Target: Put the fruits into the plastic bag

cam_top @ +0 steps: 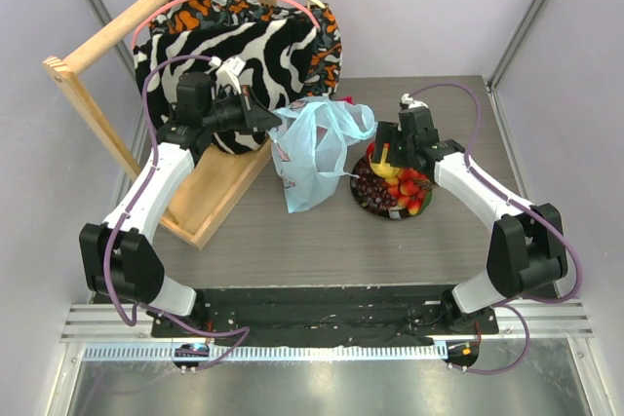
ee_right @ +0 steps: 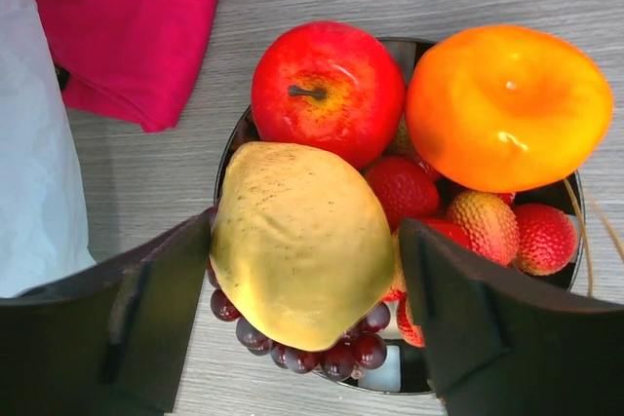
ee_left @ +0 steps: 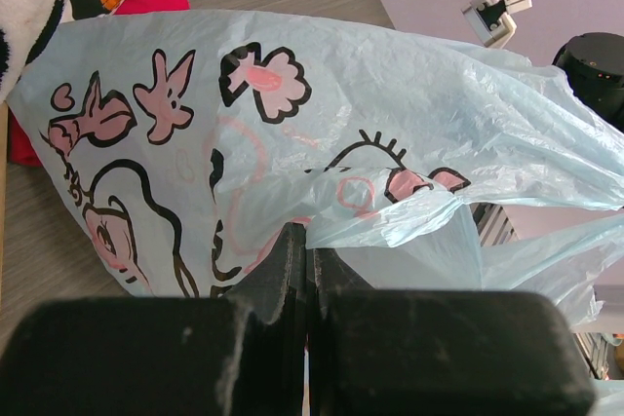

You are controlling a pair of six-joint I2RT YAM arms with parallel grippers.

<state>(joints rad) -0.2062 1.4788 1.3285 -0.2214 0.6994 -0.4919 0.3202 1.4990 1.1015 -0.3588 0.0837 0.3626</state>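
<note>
The light-blue plastic bag [cam_top: 310, 148] with pink cartoon print hangs over the table, held up at its top edge. My left gripper [cam_top: 276, 122] is shut on a fold of the bag [ee_left: 292, 124]; its fingers [ee_left: 292, 270] are pressed together. The fruits lie on a dark round plate [ee_right: 234, 143]: red apple [ee_right: 329, 90], orange [ee_right: 507, 104], yellow fruit [ee_right: 292, 280], red-yellow balls [ee_right: 487, 226], purple grapes [ee_right: 331, 353]. My right gripper [ee_right: 305, 241] is open and straddles the yellow fruit; the left finger touches it, the right finger stands a little apart.
A red cloth [ee_right: 127, 17] lies on the table behind the bag. Zebra-striped fabric [cam_top: 244, 56] hangs on a wooden frame [cam_top: 97, 114] at the back left. The bag's side [ee_right: 34, 163] is just left of my right gripper.
</note>
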